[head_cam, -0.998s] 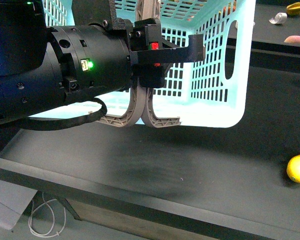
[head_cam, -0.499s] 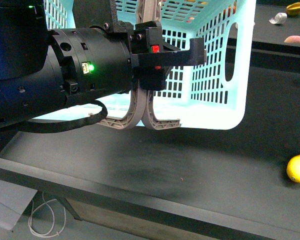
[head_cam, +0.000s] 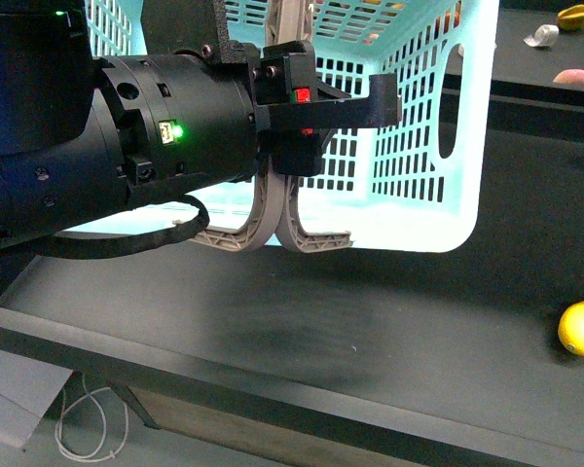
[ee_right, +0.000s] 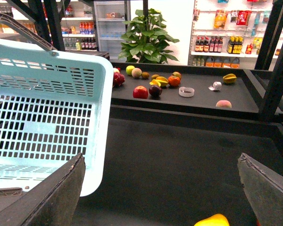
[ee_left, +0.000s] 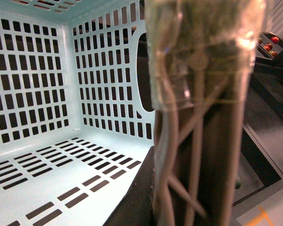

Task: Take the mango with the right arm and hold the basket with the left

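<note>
Barely any change over the last second: the left hand (head_cam: 302, 107) and the basket (head_cam: 438, 146) crept a touch down and to the right early on, then nothing in the last half-second. The mango (head_cam: 582, 326) has not moved. Reading: the hold has settled, so the left arm's share looks done. The pick is not yet made.

Left hand: clenched on the basket's two grey-brown handles (head_cam: 316, 239), which pass between its fingers. In the left wrist view the handles fill the frame close up. The basket hangs tilted. Cannot tell whether its lower edge touches the table (head_cam: 370, 331).

Right hand (ee_right: 160, 157): released, fingers (ee_right: 56, 193) spread wide, nothing between them. It is not in the front view. The mango lies on the table near the right edge of the front view, well apart from the basket. In the right wrist view only its top shows at the bottom edge, ahead of the spread fingers and between their lines.

Containers: the basket only. Its slotted floor and walls in the left wrist view are bare, with no fruit in the part that shows. Other fruit, including an apple (ee_right: 140, 92), a starfruit (ee_right: 229, 77) and a peach (ee_right: 223, 103), lies loose on the back ledge (ee_right: 198, 101), in no container.

Judgement: the right hand needs to come down around the mango.
</note>
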Robot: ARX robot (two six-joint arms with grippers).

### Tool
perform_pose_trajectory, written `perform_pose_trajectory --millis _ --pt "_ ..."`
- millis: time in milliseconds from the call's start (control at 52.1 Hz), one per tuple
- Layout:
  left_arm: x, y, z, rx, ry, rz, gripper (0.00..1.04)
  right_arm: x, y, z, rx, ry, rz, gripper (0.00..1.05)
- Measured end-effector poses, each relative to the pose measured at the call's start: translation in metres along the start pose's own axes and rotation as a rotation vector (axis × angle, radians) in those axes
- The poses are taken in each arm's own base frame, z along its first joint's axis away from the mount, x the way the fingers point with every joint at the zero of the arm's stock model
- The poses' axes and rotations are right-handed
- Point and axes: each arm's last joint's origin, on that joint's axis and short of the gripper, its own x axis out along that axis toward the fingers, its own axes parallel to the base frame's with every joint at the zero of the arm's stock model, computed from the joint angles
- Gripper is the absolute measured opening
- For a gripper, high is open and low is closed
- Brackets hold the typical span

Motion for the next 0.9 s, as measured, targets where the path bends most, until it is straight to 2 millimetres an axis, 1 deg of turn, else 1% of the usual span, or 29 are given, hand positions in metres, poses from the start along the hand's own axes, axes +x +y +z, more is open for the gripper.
perform_pose_trajectory --millis 499,557,595,633,691,787,902 --pt "0.0 0.0 0.0 0.0 0.0 0.0 0.05 0.0 0.0 0.0 0.004 0.004 -0.005 0.96" --pt "0.0 0.0 0.0 0.0 0.0 0.0 0.05 0.002 -0.001 -0.002 0.049 0.074 -0.107 0.96" --pt "0.0 0.0 0.0 0.0 0.001 0.0 0.05 0.007 -0.003 -0.004 0.077 0.115 -0.162 0.96" --pt "0.0 0.0 0.0 -0.001 0.001 0.0 0.05 0.01 -0.005 -0.006 0.095 0.13 -0.179 0.96" --pt "0.0 0.0 0.0 0.002 0.001 0.0 0.05 0.021 -0.012 -0.009 0.147 0.157 -0.216 0.96" --pt "0.0 0.0 -0.001 0.001 0.002 0.0 0.05 0.04 -0.026 -0.014 0.194 0.185 -0.256 0.96" --pt "0.0 0.0 -0.001 0.002 0.002 0.0 0.05 0.057 -0.035 -0.019 0.233 0.204 -0.265 0.96"
